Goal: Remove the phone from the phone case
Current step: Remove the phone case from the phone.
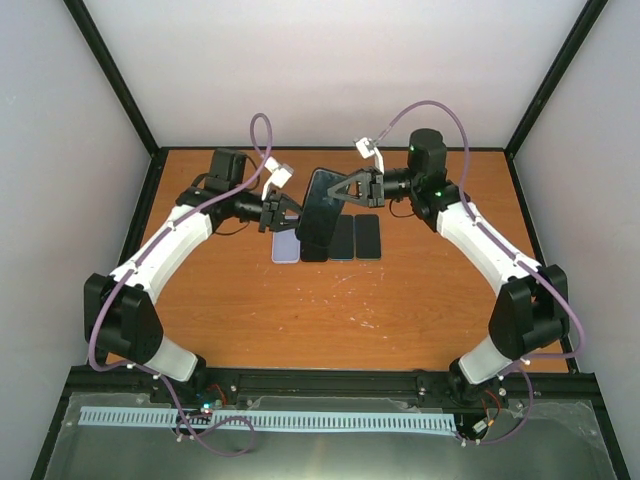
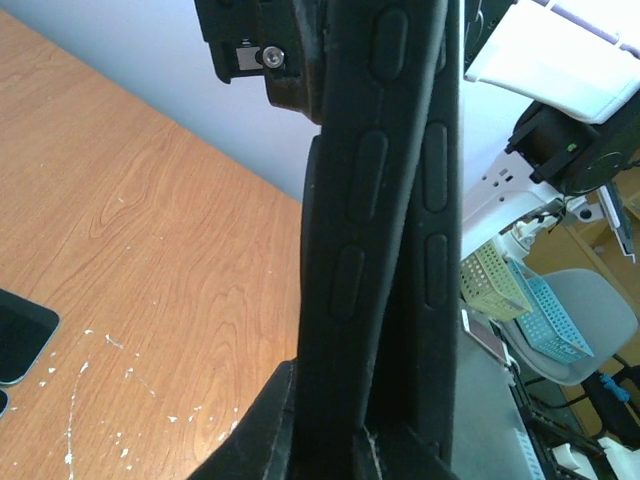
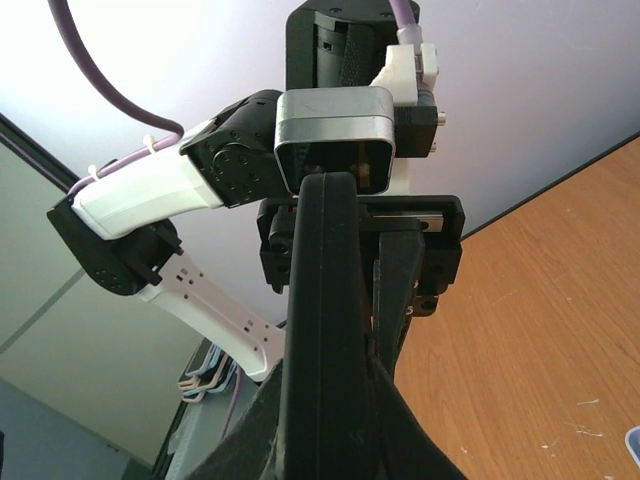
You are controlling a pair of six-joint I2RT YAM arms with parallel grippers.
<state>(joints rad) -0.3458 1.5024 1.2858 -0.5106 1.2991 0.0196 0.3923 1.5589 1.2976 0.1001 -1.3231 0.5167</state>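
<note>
A black phone case [image 1: 322,205] is held upright above the wooden table [image 1: 400,300], between both grippers. My left gripper [image 1: 298,212] is shut on its left side and my right gripper [image 1: 342,190] is shut on its right side. In the left wrist view the case edge [image 2: 365,200], with raised button covers, rises between my left gripper's [image 2: 340,440] fingers. A second black edge [image 2: 435,200] runs beside it. I cannot tell the phone apart from the case. In the right wrist view the case edge [image 3: 320,330] fills my right gripper [image 3: 325,420].
Below the held case, a row of handsets lies on the table: a lavender one [image 1: 287,246] and dark ones [image 1: 343,238] [image 1: 367,237]. A dark handset corner [image 2: 20,335] shows at the left. Black frame posts [image 1: 130,90] and white walls enclose the table.
</note>
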